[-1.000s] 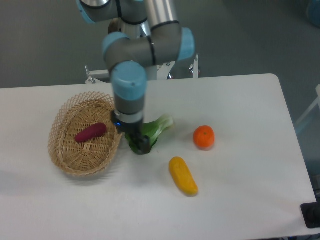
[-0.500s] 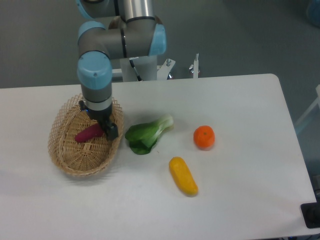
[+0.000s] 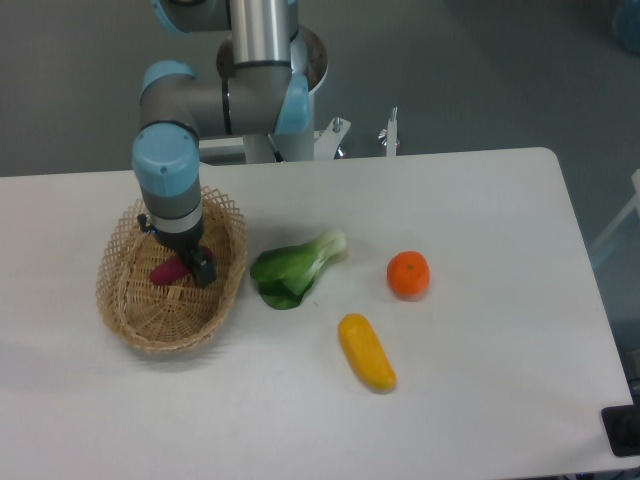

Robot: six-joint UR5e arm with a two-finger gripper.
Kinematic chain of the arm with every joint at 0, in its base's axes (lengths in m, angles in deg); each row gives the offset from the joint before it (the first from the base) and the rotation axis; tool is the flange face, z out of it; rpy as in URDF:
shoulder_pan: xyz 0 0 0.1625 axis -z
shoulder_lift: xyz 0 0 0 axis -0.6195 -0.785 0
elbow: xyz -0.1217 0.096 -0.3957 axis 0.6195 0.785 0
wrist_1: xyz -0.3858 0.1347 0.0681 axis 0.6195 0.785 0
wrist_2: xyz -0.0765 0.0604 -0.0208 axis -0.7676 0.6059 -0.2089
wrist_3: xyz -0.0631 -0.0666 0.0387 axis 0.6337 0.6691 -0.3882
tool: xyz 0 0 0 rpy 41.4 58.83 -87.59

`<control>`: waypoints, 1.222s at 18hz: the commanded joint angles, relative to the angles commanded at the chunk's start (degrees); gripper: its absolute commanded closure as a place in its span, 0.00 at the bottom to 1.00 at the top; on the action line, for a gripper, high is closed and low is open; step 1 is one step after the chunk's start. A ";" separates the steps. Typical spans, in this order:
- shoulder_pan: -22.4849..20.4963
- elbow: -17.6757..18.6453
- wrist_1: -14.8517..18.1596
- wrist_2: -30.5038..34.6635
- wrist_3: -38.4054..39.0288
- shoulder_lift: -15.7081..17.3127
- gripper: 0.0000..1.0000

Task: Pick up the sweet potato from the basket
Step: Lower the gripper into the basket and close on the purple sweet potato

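Observation:
The oval tan wicker basket (image 3: 135, 320) lies at the left of the white table. Inside it the maroon sweet potato (image 3: 165, 271) shows only at its left part and a little at its right end, because my gripper (image 3: 192, 268) has come down over the rest. The dark fingers (image 3: 205, 271) stand at the potato, and the arm's wrist above covers much of them. Whether the jaws are closed on the potato does not show from this angle.
A green leafy bok choy (image 3: 293, 270) lies just right of the basket. An orange fruit (image 3: 408, 275) sits further right, and a yellow oblong vegetable (image 3: 366, 352) lies toward the front. The arm's base (image 3: 270, 140) stands behind the table's back edge.
The arm has swung left from over the bok choy to over the basket, and the gripper has dropped onto the sweet potato. The vegetables on the table have not moved.

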 joint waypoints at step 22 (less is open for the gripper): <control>0.35 -0.09 -0.09 0.18 3.08 0.61 0.72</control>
